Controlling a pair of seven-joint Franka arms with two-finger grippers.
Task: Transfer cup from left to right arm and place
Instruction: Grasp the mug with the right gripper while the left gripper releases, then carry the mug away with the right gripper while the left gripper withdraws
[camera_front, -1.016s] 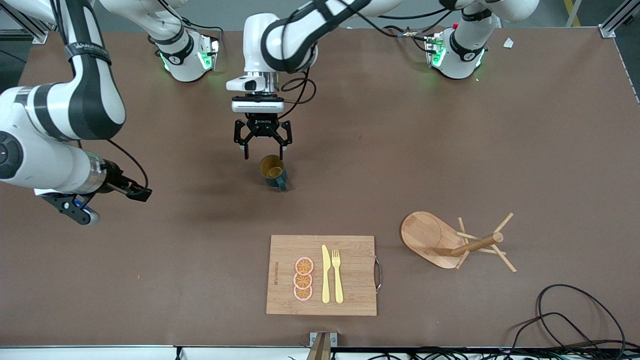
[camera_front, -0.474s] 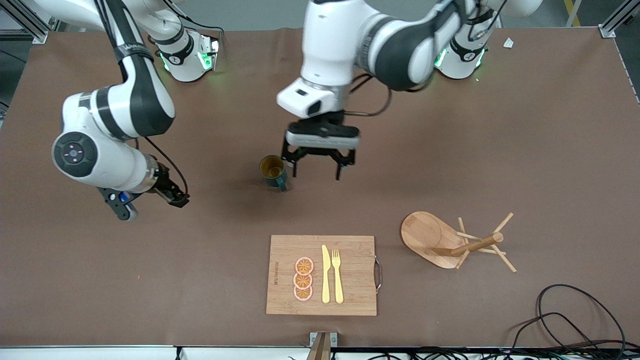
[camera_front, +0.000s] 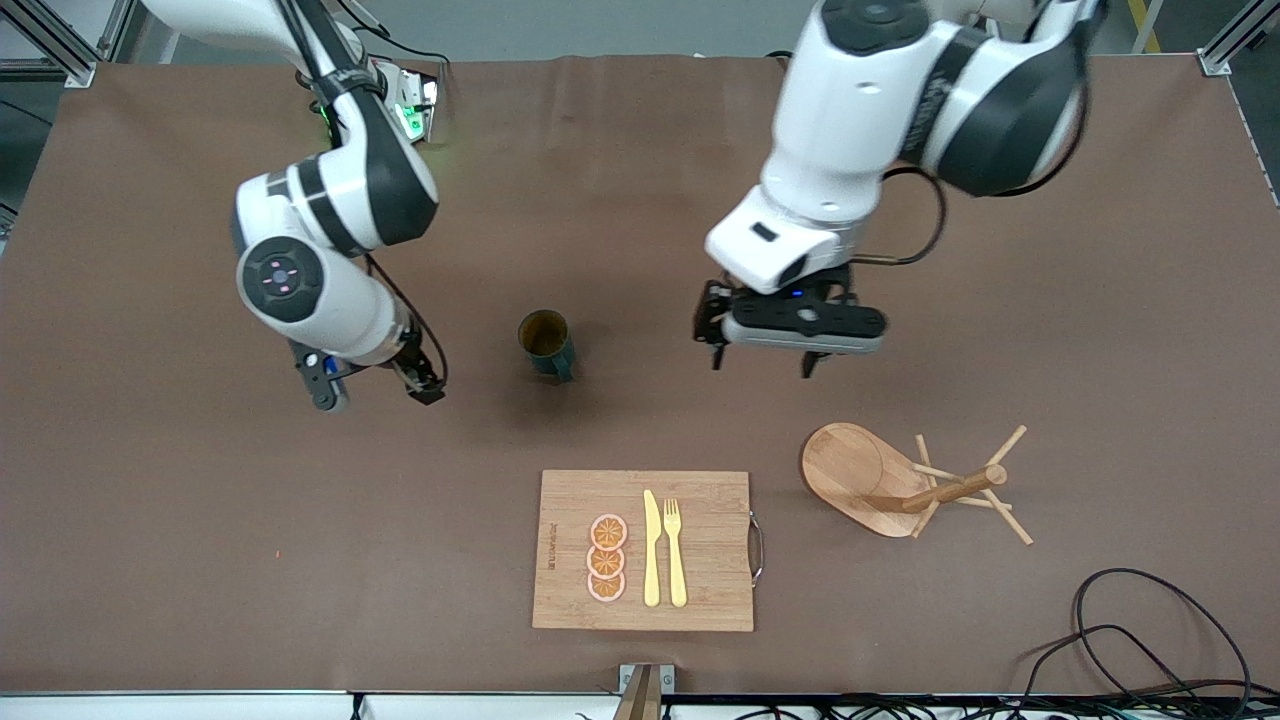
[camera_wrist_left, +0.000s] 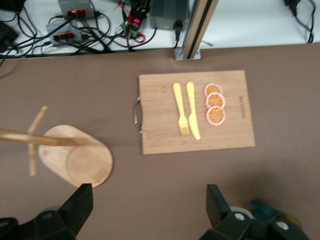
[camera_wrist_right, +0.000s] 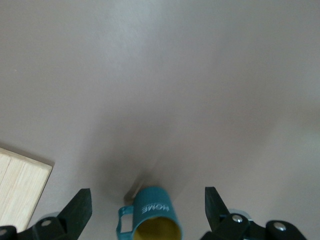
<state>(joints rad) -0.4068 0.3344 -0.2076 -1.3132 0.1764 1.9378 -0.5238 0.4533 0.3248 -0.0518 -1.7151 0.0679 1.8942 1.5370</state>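
The cup, a small dark teal mug with a yellow inside, stands upright on the brown table with no gripper touching it. My right gripper is open and hangs well above the table, off to the side of the cup, toward the right arm's end. In the right wrist view the cup lies between the spread fingers of the right gripper, handle to one side. My left gripper is open and empty over bare table, between the cup and the wooden mug tree. In the left wrist view the left gripper frames bare table.
A wooden board with a yellow knife, a fork and orange slices lies nearer the front camera than the cup. A wooden mug tree stands upright toward the left arm's end. Black cables trail at the front corner.
My left gripper has moved away from the cup toward the left arm's end, open. My right arm has swung in toward the cup. The cup has stayed put.
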